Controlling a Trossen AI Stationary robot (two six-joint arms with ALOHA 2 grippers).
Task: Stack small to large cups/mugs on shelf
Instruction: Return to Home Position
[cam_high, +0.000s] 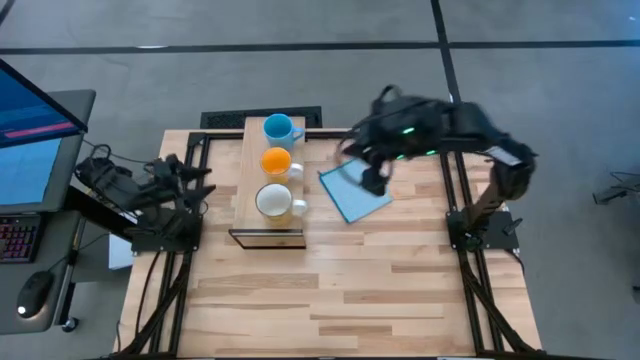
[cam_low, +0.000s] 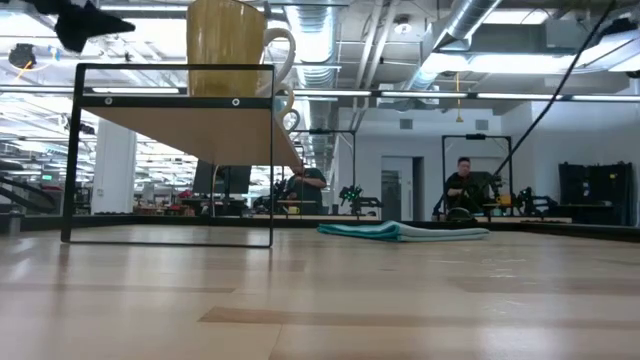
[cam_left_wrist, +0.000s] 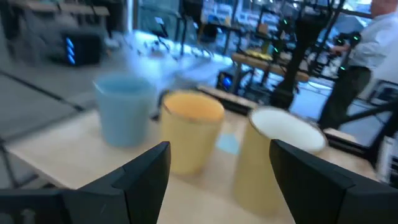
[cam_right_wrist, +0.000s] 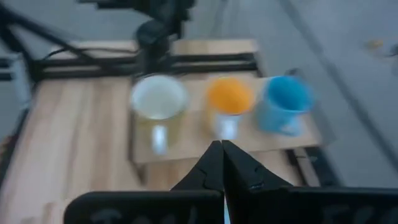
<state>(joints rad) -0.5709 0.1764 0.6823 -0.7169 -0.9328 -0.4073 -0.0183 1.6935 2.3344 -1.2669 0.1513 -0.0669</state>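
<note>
Three mugs stand in a row on top of the light-wood shelf (cam_high: 268, 222), handles toward the table's right edge: a light-blue one (cam_high: 280, 128) farthest, an orange one (cam_high: 277, 162) in the middle, and a cream-white one (cam_high: 274, 201) nearest. My left gripper (cam_left_wrist: 217, 174) is open, left of the shelf (cam_high: 203, 183) and level with the mugs, with nothing between its fingers. My right gripper (cam_right_wrist: 222, 165) (cam_high: 372, 182) is shut and empty, raised to the right of the shelf, over a blue sheet. In the low view the cream-white mug (cam_low: 228, 45) hides most of the others.
A flat blue sheet (cam_high: 352, 192) lies on the table right of the shelf and also shows in the low view (cam_low: 400, 230). Bare wood fills the near half of the table (cam_high: 350, 290). A monitor, keyboard and mouse sit off the left edge. People stand in the room behind.
</note>
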